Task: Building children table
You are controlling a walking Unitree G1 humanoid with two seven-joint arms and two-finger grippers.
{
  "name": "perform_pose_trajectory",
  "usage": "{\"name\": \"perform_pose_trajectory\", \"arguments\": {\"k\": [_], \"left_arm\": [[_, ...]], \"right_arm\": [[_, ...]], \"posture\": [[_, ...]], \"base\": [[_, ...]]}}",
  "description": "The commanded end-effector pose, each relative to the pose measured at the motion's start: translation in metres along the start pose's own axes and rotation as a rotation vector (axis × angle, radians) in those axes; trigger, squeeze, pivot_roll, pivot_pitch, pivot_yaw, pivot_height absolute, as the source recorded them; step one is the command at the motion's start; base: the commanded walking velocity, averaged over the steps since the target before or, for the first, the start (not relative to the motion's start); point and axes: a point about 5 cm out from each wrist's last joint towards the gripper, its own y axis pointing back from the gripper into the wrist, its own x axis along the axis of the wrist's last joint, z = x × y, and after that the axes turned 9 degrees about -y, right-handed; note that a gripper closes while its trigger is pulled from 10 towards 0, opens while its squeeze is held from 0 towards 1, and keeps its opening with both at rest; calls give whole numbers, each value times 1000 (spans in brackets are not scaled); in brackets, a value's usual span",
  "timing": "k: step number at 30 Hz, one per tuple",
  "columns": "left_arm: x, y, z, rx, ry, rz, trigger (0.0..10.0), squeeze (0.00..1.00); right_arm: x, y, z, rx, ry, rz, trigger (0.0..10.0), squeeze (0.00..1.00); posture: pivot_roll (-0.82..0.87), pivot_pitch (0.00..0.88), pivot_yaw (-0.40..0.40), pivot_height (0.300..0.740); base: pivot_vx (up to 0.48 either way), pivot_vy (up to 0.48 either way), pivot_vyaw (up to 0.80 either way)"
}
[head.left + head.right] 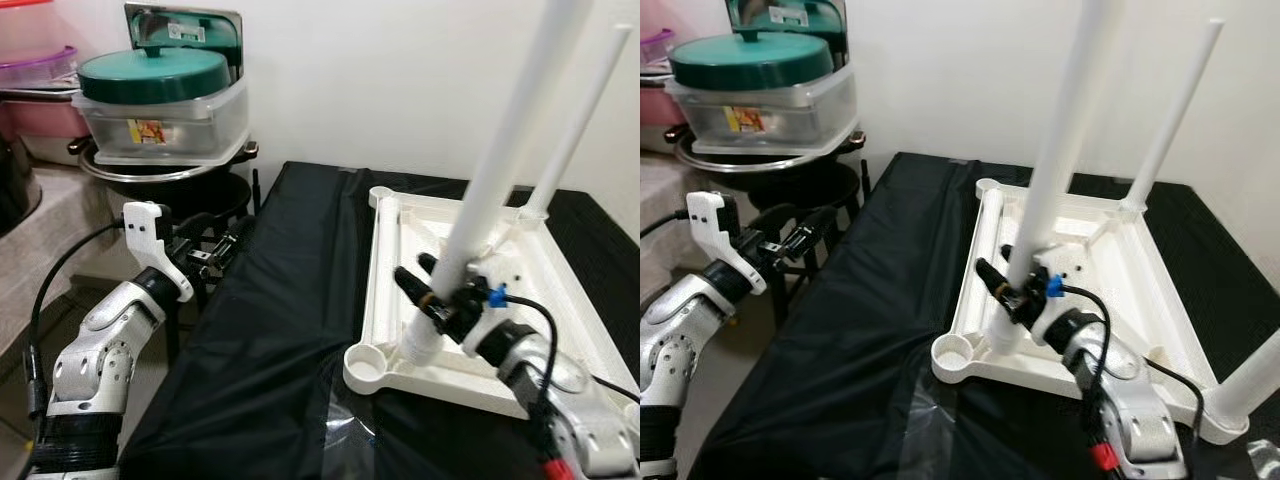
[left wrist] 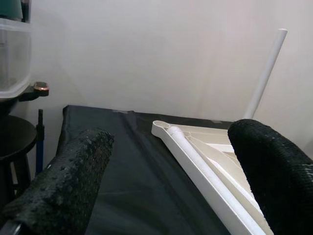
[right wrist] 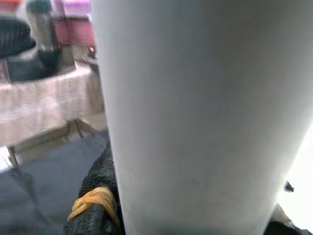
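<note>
Left eye view shows the right gripper (image 1: 432, 290) with its fingers (image 1: 412, 284) closed around a white leg (image 1: 500, 170) near its lower end, just above the near corner socket (image 1: 368, 365) of the tabletop (image 1: 520, 290). The tabletop lies upside down on a surface draped in black cloth (image 1: 270, 330). The leg leans up and away from the fingers, its foot held in the air over the tabletop's near edge beside that socket. Beyond the fingers, a second leg (image 1: 578, 115) stands in the far corner. Right wrist view has the held leg (image 3: 205, 112) pressed against a finger wrapped in an orange band (image 3: 93, 200). The left gripper (image 1: 215, 252) hangs off the surface's left side, fingers (image 2: 63, 186) spread apart and holding nothing, with a stack of pots (image 1: 160, 110) behind it.
</note>
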Motion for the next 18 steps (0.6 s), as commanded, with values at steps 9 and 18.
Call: {"name": "perform_pose_trajectory", "arguments": {"k": [9,18], "left_arm": [[-2,0,-1,16,-15,-6,10000,0],[-1,1,-2,20,-25,-8,10000,0]], "right_arm": [[-10,-30,-16,60,-29,40,0,0],[-19,-38,-22,87,-50,25,0,0]], "posture": [[46,0,-76,740],[62,0,-85,740]], "base": [[0,0,0],[0,0,0]]}}
